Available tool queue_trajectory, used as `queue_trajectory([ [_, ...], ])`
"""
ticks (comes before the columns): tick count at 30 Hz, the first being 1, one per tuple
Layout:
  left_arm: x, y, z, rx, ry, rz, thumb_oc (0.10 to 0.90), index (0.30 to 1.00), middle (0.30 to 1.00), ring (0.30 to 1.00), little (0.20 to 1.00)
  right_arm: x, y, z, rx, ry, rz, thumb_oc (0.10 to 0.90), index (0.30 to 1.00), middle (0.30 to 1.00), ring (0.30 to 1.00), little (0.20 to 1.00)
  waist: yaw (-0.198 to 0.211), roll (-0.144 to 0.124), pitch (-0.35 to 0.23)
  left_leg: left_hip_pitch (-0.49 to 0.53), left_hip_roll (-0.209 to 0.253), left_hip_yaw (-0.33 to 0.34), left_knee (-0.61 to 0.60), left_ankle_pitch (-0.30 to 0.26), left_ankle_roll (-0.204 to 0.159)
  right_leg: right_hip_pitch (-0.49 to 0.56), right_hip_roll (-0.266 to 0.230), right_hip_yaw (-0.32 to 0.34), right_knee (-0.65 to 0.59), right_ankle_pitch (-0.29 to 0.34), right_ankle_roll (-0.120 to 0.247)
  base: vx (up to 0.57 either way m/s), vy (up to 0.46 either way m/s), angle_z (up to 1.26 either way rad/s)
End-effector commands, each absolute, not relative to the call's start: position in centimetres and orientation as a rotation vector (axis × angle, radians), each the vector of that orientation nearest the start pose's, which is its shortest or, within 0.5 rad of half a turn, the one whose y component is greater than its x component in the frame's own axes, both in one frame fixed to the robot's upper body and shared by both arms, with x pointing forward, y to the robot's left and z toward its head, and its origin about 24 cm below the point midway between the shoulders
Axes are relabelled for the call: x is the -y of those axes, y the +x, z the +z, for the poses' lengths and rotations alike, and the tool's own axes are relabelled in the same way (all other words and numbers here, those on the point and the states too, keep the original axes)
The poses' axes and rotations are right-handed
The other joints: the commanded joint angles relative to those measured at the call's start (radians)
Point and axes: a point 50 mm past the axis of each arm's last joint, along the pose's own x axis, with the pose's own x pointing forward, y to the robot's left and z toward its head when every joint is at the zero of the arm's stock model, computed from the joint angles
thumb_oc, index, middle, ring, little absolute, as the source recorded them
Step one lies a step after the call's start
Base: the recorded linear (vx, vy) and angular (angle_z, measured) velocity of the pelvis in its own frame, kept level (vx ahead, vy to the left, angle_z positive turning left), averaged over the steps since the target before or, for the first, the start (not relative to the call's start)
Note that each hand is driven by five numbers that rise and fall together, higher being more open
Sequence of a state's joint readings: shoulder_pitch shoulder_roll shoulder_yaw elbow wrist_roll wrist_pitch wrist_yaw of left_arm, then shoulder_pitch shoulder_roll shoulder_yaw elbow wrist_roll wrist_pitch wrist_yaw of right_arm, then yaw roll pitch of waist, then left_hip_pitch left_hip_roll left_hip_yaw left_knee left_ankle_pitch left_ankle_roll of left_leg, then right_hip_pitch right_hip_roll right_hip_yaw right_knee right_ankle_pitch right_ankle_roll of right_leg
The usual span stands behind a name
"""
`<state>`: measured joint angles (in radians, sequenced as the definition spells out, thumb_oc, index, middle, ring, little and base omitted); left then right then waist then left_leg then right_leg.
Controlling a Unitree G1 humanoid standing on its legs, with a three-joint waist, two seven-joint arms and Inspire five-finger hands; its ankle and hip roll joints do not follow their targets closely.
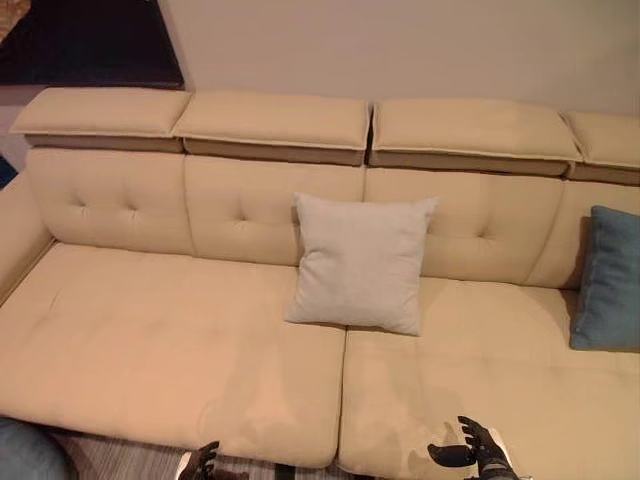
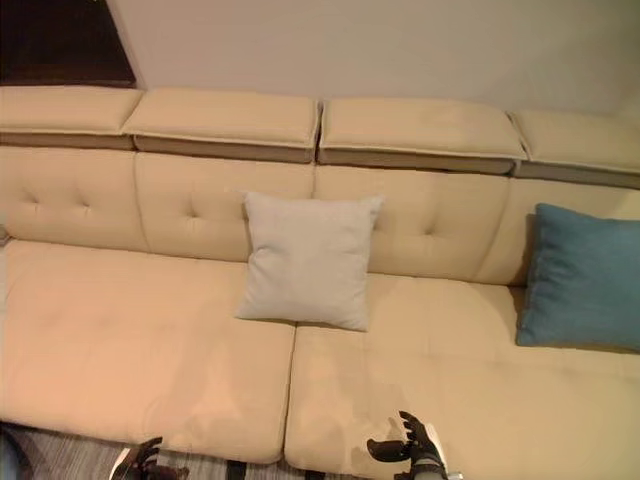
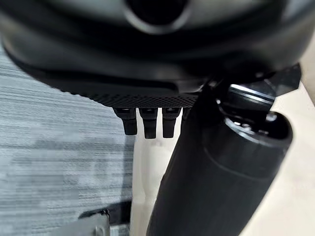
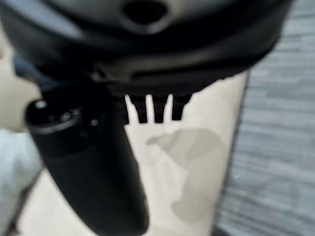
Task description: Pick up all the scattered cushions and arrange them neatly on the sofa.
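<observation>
A light grey cushion (image 1: 360,262) leans upright against the backrest in the middle of the beige sofa (image 1: 170,340). A blue cushion (image 2: 582,276) stands against the backrest at the sofa's right end. My left hand (image 1: 203,464) hangs low at the sofa's front edge, over the striped floor, fingers straight and empty. Over the front of the right seat, my right hand (image 1: 470,445) hovers with its fingers spread and nothing in them. In the wrist views, both hands' fingers (image 3: 146,122) (image 4: 150,109) point straight out, with the sofa seat past them.
A blue-grey rounded thing (image 1: 30,452) lies on the striped carpet at the lower left, in front of the sofa. A dark panel (image 1: 90,42) hangs on the wall behind the sofa's left end. The left seat is mostly bare.
</observation>
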<state>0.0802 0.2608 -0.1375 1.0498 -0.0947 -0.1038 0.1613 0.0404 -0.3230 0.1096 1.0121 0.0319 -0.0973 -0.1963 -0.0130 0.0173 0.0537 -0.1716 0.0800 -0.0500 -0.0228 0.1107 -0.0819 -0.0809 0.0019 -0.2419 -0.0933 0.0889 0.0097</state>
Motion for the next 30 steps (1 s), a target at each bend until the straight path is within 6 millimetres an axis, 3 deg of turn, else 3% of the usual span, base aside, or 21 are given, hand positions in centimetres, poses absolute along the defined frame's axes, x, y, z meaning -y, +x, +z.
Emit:
queue_trajectory([
  [1,-26.0,13.6,-13.0,-0.888,0.348,0.232,0.8,0.9,0.9,0.9,0.9,27.0,15.8,-11.5,-0.801,-0.433,-0.278,0.8,0.9,0.9,0.9,0.9,-0.017,-0.093,0.036,0.05,-0.059,0.091,0.181,-0.202,-0.003,0.025,-0.093,0.023,0.013,-0.085,0.092,-0.12,0.027,-0.06],
  [3,-25.6,13.7,-13.1,-0.889,0.34,0.225,0.8,0.9,0.9,0.9,0.9,27.3,15.7,-11.5,-0.808,-0.442,-0.28,0.8,0.9,0.9,0.9,0.9,-0.033,-0.091,0.029,0.09,-0.062,0.108,0.205,-0.241,0.003,0.013,-0.099,0.019,0.018,-0.075,0.092,-0.13,0.104,-0.1],
  [5,-25.4,13.9,-13.1,-0.882,0.33,0.223,0.8,0.9,0.9,0.9,0.9,27.3,15.7,-11.5,-0.813,-0.441,-0.286,0.8,0.9,0.9,0.9,0.9,-0.04,-0.085,0.028,0.112,-0.056,0.12,0.211,-0.244,0.002,0.009,-0.098,0.016,0.018,-0.069,0.092,-0.09,0.126,0.04],
  [6,-25.0,14.2,-13.0,-0.867,0.32,0.212,0.8,0.9,0.9,0.9,0.9,27.3,15.2,-11.8,-0.839,-0.44,-0.285,0.8,0.9,0.9,0.9,0.9,-0.06,-0.072,0.013,0.167,-0.055,0.153,0.159,-0.259,0.008,-0.013,-0.098,0.002,0.019,-0.054,0.098,-0.04,0.099,0.19],
  [8,-24.5,14.8,-12.9,-0.847,0.318,0.196,0.8,0.9,0.9,0.9,0.9,27.1,15.2,-12.0,-0.852,-0.451,-0.278,0.8,0.9,0.9,0.9,0.9,-0.064,-0.067,0.012,0.184,-0.065,0.163,0.102,-0.256,0.015,-0.037,-0.1,-0.003,0.019,-0.028,0.108,-0.1,0.176,0.39],
  [11,-24.4,15.3,-12.7,-0.833,0.331,0.194,0.8,0.9,0.9,0.9,0.9,26.5,15.6,-12.1,-0.856,-0.464,-0.255,0.8,0.9,0.9,0.9,0.9,-0.061,-0.077,0.022,0.17,-0.092,0.136,0.055,-0.242,0.028,-0.087,-0.109,0.008,0.014,0.022,0.135,-0.16,0.168,0.28],
  [15,-25.2,14.9,-12.8,-0.858,0.358,0.208,0.8,0.9,0.9,0.9,0.9,25.8,16.0,-12.3,-0.864,-0.483,-0.219,0.8,0.9,0.9,0.9,0.9,-0.048,-0.09,0.036,0.148,-0.104,0.115,0.036,-0.225,0.046,-0.124,-0.117,0.039,0.026,0.037,0.158,-0.15,0.076,0.03],
  [16,-25.5,14.9,-12.8,-0.861,0.369,0.213,0.8,0.9,0.9,0.9,0.9,25.7,16.3,-12.2,-0.86,-0.479,-0.217,0.8,0.9,0.9,0.9,0.9,-0.048,-0.09,0.049,0.142,-0.1,0.109,0.037,-0.219,0.052,-0.134,-0.112,0.083,0.057,0.025,0.163,-0.12,0.018,-0.07],
  [17,-25.5,14.9,-12.7,-0.861,0.369,0.214,0.8,0.9,0.9,0.9,0.9,25.7,16.3,-12.2,-0.86,-0.478,-0.217,0.8,0.9,0.9,0.9,0.9,-0.05,-0.092,0.046,0.138,-0.102,0.108,0.036,-0.216,0.053,-0.138,-0.115,0.083,0.058,0.026,0.163,-0.21,0.038,-0.02],
  [18,-25.8,15.2,-12.6,-0.855,0.388,0.217,0.8,0.9,0.9,0.9,0.9,25.6,16.5,-12.2,-0.859,-0.48,-0.213,0.8,0.9,0.9,0.9,0.9,-0.046,-0.086,0.058,0.126,-0.1,0.097,0.035,-0.205,0.061,-0.146,-0.101,0.168,0.117,-0.002,0.167,-0.21,0.028,0.05],
  [21,-26.3,15.2,-12.4,-0.855,0.411,0.218,0.8,0.9,0.9,0.9,0.9,25.4,16.3,-12.4,-0.867,-0.468,-0.208,0.8,0.9,0.9,0.9,0.9,-0.035,-0.087,0.051,0.096,-0.103,0.063,0.03,-0.178,0.067,-0.109,-0.087,0.251,0.174,-0.047,0.155,-0.21,-0.046,0.47],
  [22,-26.6,15.1,-12.4,-0.861,0.419,0.226,0.8,0.9,0.9,0.9,0.9,25.2,15.7,-12.8,-0.891,-0.453,-0.205,0.8,0.9,0.9,0.9,0.9,-0.024,-0.087,0.036,0.072,-0.099,0.018,0.023,-0.152,0.063,-0.057,-0.059,0.322,0.23,-0.103,0.146,-0.19,-0.154,0.72],
  [30,-27.0,14.9,-12.4,-0.87,0.413,0.254,0.8,0.9,0.9,0.9,0.9,24.3,16.3,-12.5,-0.852,-0.432,-0.179,0.8,0.9,0.9,0.9,0.9,-0.007,-0.107,0.025,-0.008,-0.087,-0.036,0.023,-0.092,0.026,0.013,-0.038,0.363,0.123,-0.16,0.108,-0.13,-0.159,0.62],
])
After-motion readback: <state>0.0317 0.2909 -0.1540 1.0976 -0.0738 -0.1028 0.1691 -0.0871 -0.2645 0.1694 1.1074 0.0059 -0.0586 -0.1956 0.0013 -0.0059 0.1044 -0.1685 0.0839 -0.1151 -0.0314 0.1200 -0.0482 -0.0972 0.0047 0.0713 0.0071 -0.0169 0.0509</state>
